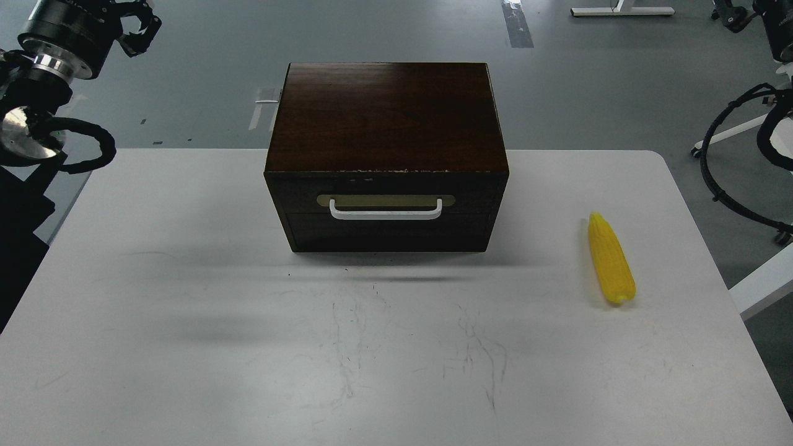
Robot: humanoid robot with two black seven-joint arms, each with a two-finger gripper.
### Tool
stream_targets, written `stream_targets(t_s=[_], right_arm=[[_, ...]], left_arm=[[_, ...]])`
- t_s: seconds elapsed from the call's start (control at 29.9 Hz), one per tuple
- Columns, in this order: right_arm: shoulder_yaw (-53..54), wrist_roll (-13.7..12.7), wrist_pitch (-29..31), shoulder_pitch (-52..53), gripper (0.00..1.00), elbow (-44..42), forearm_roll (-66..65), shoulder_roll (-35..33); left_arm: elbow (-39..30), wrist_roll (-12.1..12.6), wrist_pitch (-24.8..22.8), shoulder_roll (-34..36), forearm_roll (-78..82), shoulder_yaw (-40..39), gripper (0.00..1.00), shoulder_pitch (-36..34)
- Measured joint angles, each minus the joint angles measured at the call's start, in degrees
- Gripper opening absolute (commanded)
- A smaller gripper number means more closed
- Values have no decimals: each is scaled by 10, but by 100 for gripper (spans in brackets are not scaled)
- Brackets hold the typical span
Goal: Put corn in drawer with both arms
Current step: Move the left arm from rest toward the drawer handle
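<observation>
Scuffed white table (186,347) fills the near view, dark scribble marks on its front half. Corn (611,260) lies flat on the table's right side, well apart from the box, narrow tip pointing away from the camera, blunt end nearer. No readable text or labels on anything.

Dark wooden box (384,118) sits centre-back on the table. Drawer (387,214) is closed flush in its front, so the contents are hidden; white bar handle (386,212) on a tan oval plate (385,200), chipped finish along the box's top front edge.

Left gripper (137,28) is up at the top-left corner, off the table, holding nothing; fingers are out of view, but the gripper is open. Right gripper (731,15) is mostly cut off at the top-right corner, small and dark – probably empty, but finger state can't be told. Black cable (718,186) loops down past the right table edge
</observation>
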Motion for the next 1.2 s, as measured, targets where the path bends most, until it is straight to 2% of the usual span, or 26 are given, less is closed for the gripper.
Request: stream_targets(t_s=[0.37, 0.5, 0.6, 0.73, 0.84, 0.9, 1.04, 1.2], right_arm=[[2, 0, 0, 0, 100, -1, -1, -5], [2, -2, 0, 0, 100, -2, -1, -8], [2, -2, 0, 0, 100, -3, -1, -9], [1, -2, 0, 1, 100, -4, -1, -14], [1, -2, 0, 1, 100, -5, -1, -15], [1, -2, 0, 1, 100, -5, -1, -15], [1, -1, 0, 1, 100, -5, -1, -15], [1, -1, 0, 1, 100, -5, -1, -15]], left_arm=[[-3, 10, 0, 4, 2, 6, 98, -6], [-39, 27, 0, 31, 22, 12, 97, -7], [-105, 32, 0, 61, 97, 14, 94, -10], [-255, 33, 0, 135, 298, 12, 90, -25], [-324, 31, 0, 153, 428, 10, 85, -50], [-360, 29, 0, 156, 511, 9, 83, -78], [-426, 7, 0, 150, 654, 10, 82, -137], [-507, -3, 0, 98, 851, 17, 82, -173]])
